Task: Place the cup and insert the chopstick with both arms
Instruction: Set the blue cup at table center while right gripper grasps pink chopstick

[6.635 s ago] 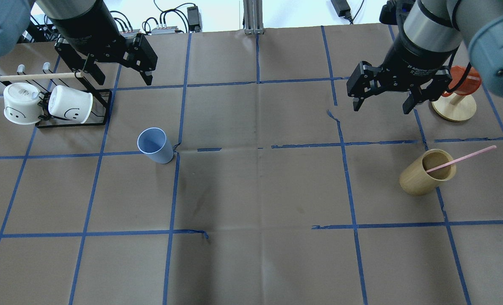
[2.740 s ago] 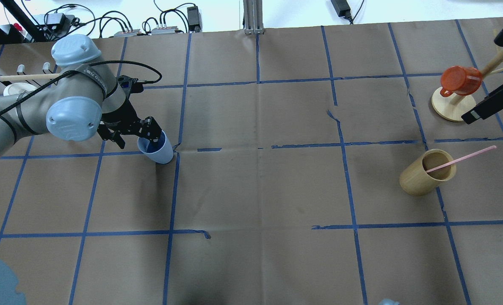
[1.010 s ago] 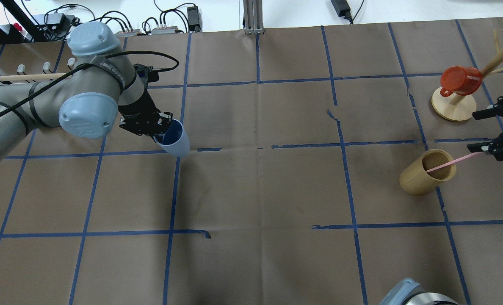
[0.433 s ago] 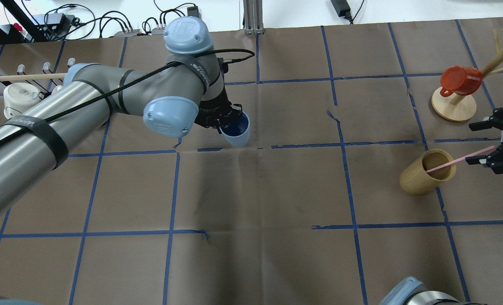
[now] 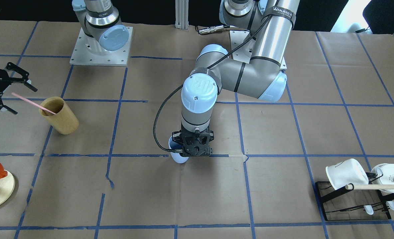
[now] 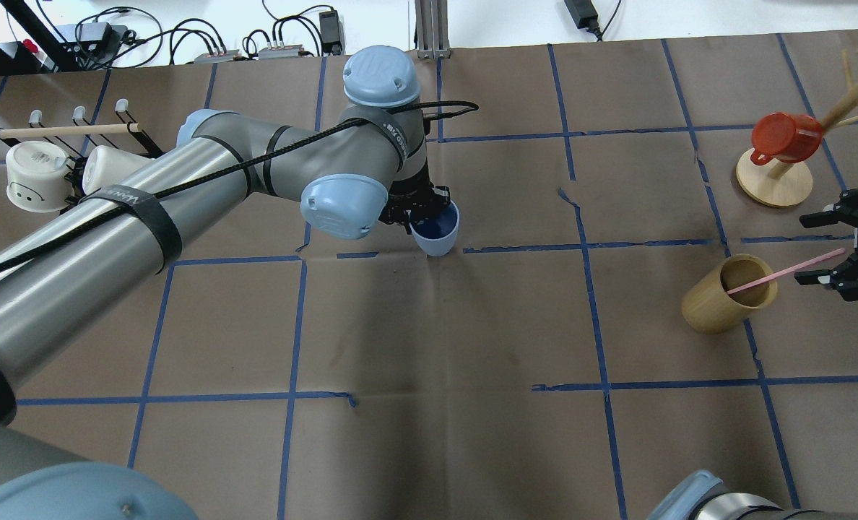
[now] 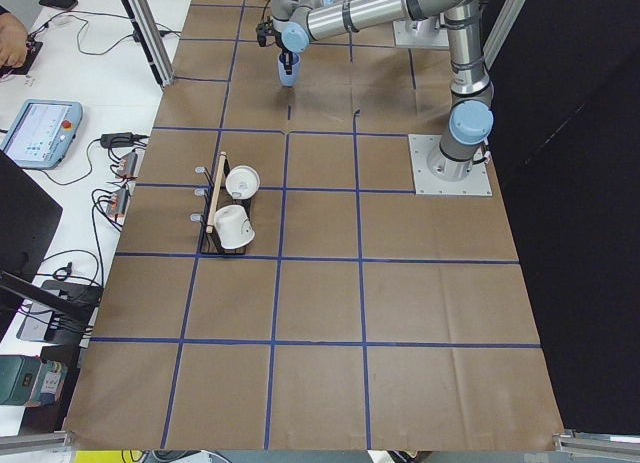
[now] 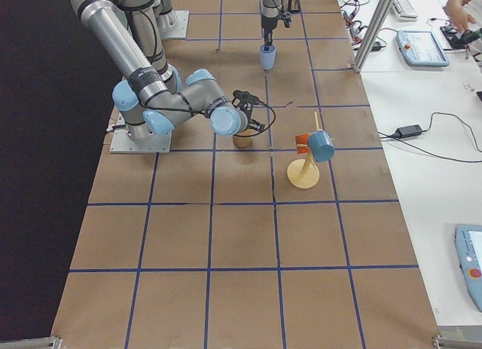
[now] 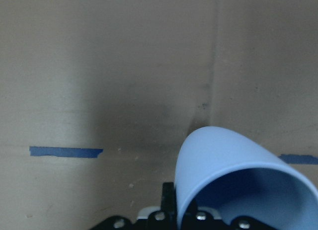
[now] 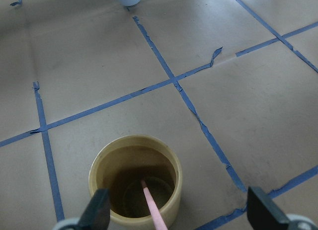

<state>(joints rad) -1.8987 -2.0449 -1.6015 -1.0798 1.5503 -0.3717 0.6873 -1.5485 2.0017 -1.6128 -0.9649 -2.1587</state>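
Light blue cup [image 9: 218, 155] is seen lower right, tilted, mouth toward the lens, inside dark blue. Its near wall is gripped by the black end effector [image 9: 179, 212], mostly cropped at the bottom edge. Brown-papered bench [image 9: 99, 66] is shadowed mid-frame; blue tape strip [image 9: 65, 152] is seen left, another tape piece [image 9: 298, 159] far right

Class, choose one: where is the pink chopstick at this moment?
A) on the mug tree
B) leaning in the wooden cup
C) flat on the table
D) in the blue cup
B: the pink chopstick leans out of the wooden cup, its outer end between the open fingers of the right gripper.
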